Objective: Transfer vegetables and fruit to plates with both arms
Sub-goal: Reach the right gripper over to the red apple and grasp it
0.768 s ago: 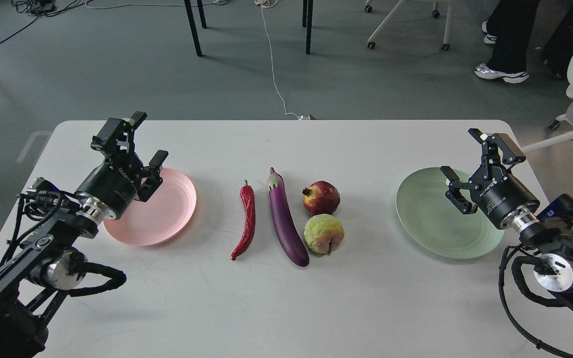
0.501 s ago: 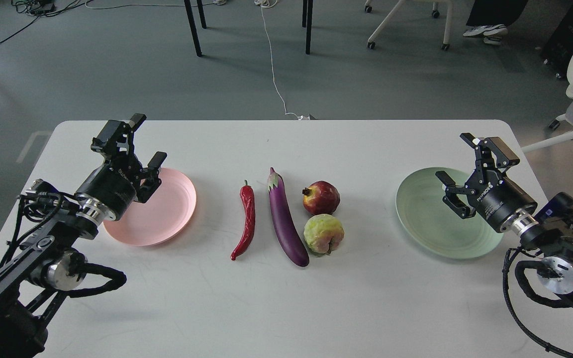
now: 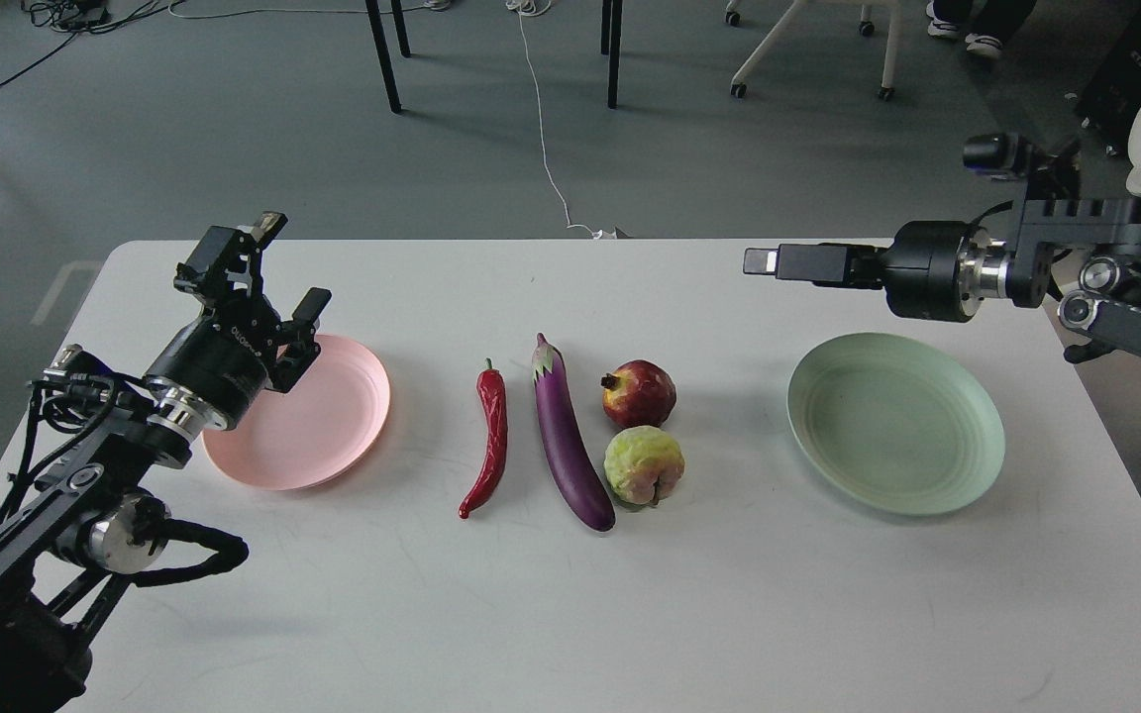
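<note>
Chili [image 3: 487, 443] slim, glossy, likely slippery: grip mid-body | eggplant [image 3: 569, 436] heavier: grip centre | left pincer [image 3: 275, 277] spread, empty | right pincer [image 3: 778, 261] edge-on, state unreadable

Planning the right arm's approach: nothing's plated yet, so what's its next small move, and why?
Probably bring the right end effector down and left toward the pomegranate. It points left above the table's far side, holding nothing, and that fruit is the nearest item. The green plate beneath is bare.

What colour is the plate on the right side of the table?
Pale mint green; the plate shows clearly in the head view.
</note>
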Available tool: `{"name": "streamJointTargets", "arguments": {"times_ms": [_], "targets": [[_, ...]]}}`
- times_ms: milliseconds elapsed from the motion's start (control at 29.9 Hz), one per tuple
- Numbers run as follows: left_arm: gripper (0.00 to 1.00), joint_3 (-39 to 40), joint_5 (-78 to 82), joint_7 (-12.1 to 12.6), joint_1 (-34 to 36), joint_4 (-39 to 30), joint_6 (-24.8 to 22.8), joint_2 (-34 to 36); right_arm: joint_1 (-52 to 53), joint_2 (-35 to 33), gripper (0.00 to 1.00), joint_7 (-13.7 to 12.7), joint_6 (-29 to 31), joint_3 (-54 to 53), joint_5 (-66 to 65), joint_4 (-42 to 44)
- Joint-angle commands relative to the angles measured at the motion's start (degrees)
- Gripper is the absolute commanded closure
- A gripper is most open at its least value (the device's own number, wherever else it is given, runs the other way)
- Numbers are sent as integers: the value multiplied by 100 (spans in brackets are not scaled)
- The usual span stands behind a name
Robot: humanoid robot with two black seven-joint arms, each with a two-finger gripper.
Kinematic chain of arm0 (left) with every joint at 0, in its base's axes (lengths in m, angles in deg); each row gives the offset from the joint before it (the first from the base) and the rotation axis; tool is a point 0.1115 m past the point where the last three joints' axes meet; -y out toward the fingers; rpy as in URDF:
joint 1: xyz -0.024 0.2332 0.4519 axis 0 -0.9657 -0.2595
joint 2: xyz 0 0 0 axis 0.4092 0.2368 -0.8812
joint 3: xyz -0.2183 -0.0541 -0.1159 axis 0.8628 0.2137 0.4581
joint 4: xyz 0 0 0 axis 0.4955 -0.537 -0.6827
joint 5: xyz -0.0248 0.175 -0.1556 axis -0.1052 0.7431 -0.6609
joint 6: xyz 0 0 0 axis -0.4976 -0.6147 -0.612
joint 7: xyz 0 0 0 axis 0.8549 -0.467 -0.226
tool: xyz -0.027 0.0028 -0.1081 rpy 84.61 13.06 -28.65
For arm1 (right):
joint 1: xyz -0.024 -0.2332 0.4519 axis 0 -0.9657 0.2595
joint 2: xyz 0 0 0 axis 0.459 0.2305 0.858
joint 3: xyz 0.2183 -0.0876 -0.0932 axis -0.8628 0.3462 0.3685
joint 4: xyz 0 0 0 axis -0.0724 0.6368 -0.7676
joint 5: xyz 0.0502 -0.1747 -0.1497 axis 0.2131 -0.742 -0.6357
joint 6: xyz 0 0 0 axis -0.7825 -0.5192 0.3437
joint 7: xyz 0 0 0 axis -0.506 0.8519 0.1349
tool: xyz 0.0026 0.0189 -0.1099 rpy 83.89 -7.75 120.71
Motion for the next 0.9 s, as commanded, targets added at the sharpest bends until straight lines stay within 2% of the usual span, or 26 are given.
{"name": "streamJointTargets", "arguments": {"times_ms": [0, 167, 368, 635, 835, 869], "targets": [[0, 20, 0, -4, -26, -90, 0, 7, 375, 629, 1, -1, -82, 560, -563, 241], [0, 20, 0, -22, -70, -134, 9, 24, 454, 1587, 1, -1, -179, 1123, -756, 688], [0, 12, 9, -13, -79, -134, 9, 68, 445, 2283, 1, -1, -398, 1712, -765, 1023], [0, -15, 9, -13, -79, -143, 9, 95, 121, 2846, 3, -1, -741, 1985, -739, 1489], [0, -15, 9, -13, -79, -143, 0, 103, -55, 2864, 9, -1, -794, 2003, -730, 1516], [0, -15, 9, -13, -79, -143, 0, 95, -73, 2864, 12, -1, -803, 2003, -730, 1516]]}}
